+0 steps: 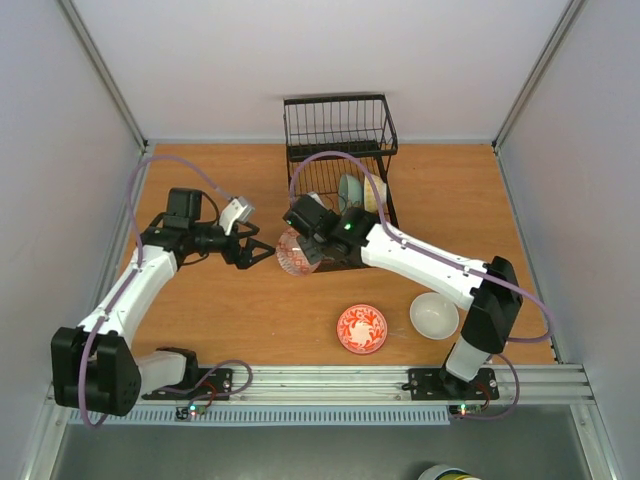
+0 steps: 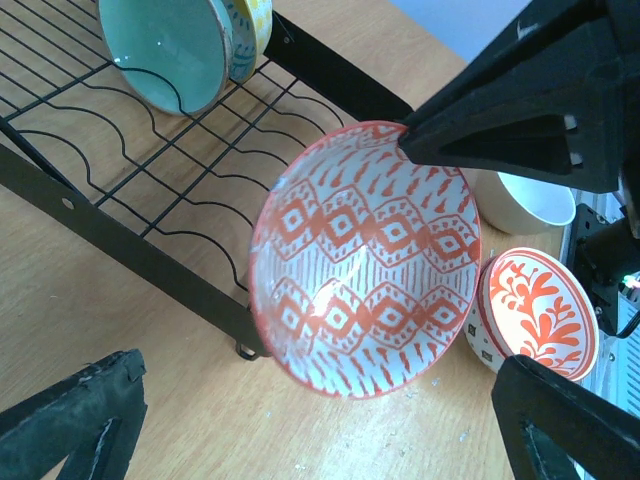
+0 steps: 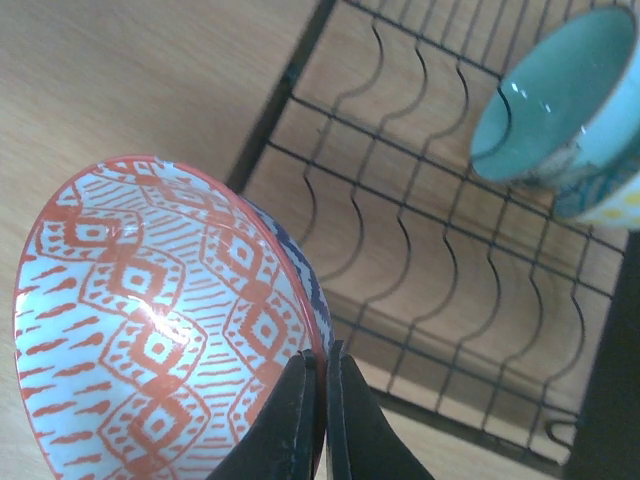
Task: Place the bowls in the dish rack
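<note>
Right gripper (image 3: 320, 375) pinches the red bowl (image 3: 160, 320) by its rim at the rack's (image 2: 130, 250) front edge, best lowered upright between free tines; left gripper (image 1: 265, 254) is open, empty.

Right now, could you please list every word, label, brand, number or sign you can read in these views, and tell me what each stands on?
There is no readable text in any view.
The red-patterned bowl in the right pincer carries only diamonds and dashes, no letters.
The floral bowl shows leaf scrolls only.
The dish rack bears no label that shows.
</note>
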Robot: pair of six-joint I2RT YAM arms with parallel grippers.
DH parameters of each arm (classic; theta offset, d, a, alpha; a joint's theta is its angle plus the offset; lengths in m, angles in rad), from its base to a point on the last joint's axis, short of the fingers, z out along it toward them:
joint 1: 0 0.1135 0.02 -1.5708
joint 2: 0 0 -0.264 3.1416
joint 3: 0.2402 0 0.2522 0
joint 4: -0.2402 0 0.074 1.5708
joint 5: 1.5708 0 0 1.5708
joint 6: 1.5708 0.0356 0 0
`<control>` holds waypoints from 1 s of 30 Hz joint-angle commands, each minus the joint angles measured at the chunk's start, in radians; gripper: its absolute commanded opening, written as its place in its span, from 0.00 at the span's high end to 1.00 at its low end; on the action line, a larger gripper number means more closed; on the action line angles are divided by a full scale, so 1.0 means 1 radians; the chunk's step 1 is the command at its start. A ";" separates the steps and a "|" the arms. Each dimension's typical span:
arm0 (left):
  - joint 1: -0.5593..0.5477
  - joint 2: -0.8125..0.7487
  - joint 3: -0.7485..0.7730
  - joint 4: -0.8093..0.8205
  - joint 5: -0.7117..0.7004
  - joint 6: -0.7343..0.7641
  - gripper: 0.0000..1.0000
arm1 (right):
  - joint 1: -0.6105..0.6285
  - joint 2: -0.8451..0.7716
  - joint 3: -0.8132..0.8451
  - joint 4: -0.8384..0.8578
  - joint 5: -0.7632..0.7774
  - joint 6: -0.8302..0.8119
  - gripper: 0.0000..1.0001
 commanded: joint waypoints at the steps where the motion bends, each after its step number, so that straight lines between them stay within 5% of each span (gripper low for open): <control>1: -0.009 0.003 0.038 -0.002 -0.011 0.019 0.05 | 0.000 0.019 0.118 0.086 -0.049 -0.060 0.99; 13: -0.042 0.016 0.038 -0.006 -0.069 0.036 0.18 | 0.000 0.007 0.137 0.136 -0.098 -0.092 0.99; 20: -0.064 0.047 0.052 -0.047 -0.050 0.071 0.75 | 0.000 -0.015 0.112 0.161 -0.093 -0.102 0.99; 27: -0.069 0.049 0.052 -0.049 -0.062 0.075 0.80 | 0.000 -0.066 0.061 0.217 -0.159 -0.113 0.99; 30: -0.069 0.049 0.053 -0.047 -0.070 0.072 0.99 | 0.000 -0.074 0.053 0.222 -0.178 -0.117 0.99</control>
